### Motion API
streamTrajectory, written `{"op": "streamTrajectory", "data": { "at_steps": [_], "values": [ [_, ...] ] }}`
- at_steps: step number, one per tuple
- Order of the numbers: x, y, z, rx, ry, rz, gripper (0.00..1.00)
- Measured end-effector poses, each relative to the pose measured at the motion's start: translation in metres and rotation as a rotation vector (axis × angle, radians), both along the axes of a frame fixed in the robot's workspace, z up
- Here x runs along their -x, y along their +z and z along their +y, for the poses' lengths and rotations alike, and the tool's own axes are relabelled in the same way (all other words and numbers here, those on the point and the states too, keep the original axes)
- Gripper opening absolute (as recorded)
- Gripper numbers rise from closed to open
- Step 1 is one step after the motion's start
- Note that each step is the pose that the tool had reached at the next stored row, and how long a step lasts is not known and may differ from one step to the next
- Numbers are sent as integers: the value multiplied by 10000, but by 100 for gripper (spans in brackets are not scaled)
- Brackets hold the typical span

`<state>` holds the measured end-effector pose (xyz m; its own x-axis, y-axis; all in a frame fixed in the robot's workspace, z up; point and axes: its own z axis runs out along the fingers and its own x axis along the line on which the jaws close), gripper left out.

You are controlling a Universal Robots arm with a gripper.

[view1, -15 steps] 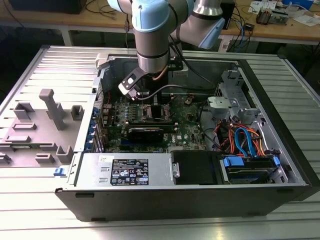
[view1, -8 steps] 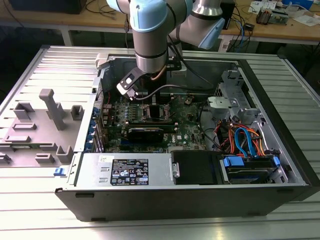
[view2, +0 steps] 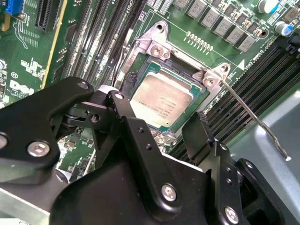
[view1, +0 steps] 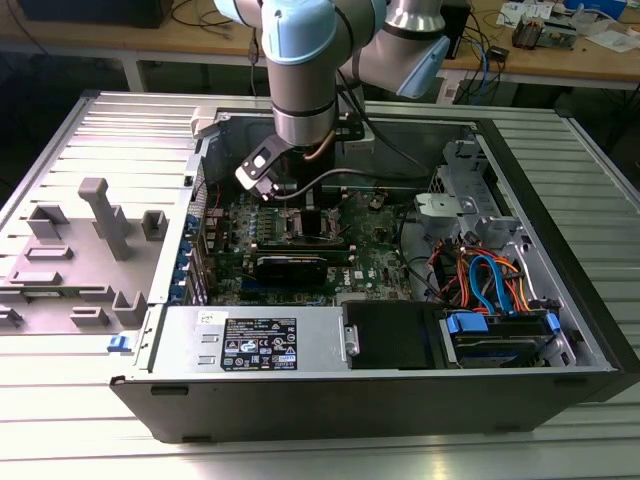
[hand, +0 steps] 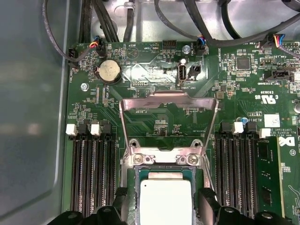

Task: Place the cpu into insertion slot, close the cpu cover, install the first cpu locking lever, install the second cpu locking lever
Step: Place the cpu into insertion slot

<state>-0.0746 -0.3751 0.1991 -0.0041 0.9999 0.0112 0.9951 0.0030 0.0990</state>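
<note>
The cpu (view2: pixel 161 101) lies in the insertion slot (view2: pixel 153 48), with memory slots (hand: pixel 91 173) on both sides of it. The cpu cover (hand: pixel 168 96) is swung up off the slot at its hinged edge, and a coin battery (hand: pixel 109 70) sits beyond it. The gripper (view2: pixel 157 111) hangs over the slot, its fingers (view2: pixel 125 121) parted on either side of the cpu. The computer case (view1: pixel 400 400) lies on a table (view1: pixel 300 462), with a fixture tray (view1: pixel 60 250) at the exterior view's left.

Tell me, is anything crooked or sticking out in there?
The cpu lies flat in the insertion slot, but the cpu cover is flipped open and a thin metal lever sticks out loose beside it.
</note>
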Motion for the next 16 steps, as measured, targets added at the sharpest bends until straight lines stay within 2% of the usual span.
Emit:
{"op": "streamTrajectory", "data": {
  "at_steps": [3,11,14,16],
  "values": [
    [0,1,-1,48,2,1,69],
    [-1,37,0,59,1,29,69],
    [-5,67,1,105,3,99,69],
    [-10,99,1,114,2,191,69]
  ]
}}
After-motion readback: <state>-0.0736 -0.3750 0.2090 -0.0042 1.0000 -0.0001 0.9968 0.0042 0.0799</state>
